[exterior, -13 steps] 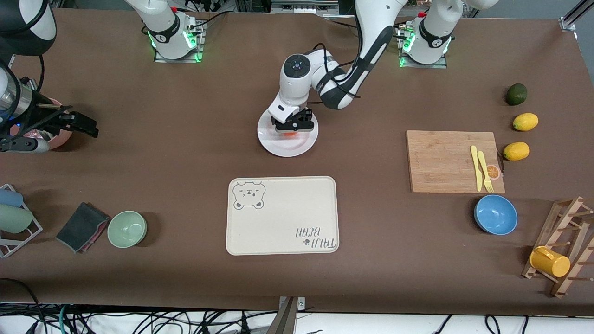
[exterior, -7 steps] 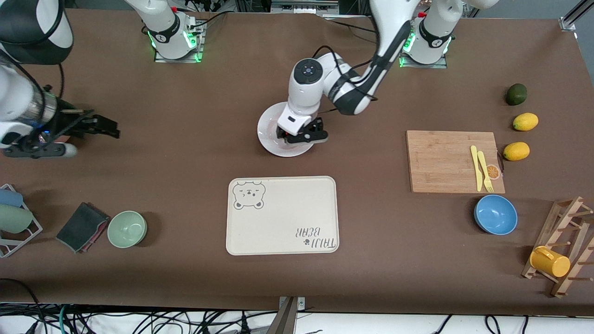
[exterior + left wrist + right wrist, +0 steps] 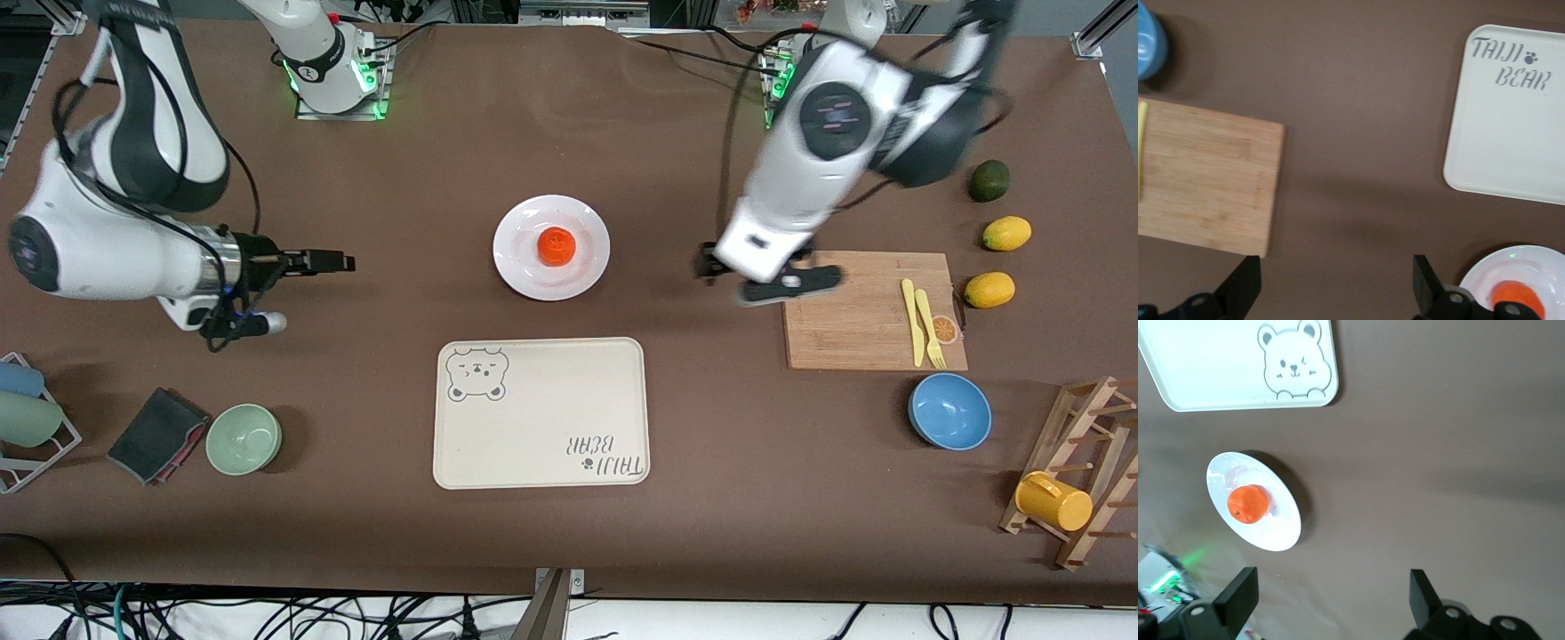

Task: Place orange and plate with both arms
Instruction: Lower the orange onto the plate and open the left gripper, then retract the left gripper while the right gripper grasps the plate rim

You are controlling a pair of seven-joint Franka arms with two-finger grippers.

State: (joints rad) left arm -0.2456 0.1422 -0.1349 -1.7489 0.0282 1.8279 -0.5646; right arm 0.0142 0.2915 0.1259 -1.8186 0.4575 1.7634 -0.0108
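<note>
Orange is seated centrally on plate. Left gripper is held over the cutting board's nine-o'clock edge, jaws spread. Right gripper is held over bare bench, jaws spread.

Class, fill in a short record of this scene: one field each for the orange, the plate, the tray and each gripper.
orange: sits on the plate, held by nothing
plate: on the table, farther from the front camera than the tray
tray: bare, with a bear print
left gripper: open, holding nothing, over the cutting board's edge
right gripper: open, holding nothing, over the table toward the right arm's end
</note>
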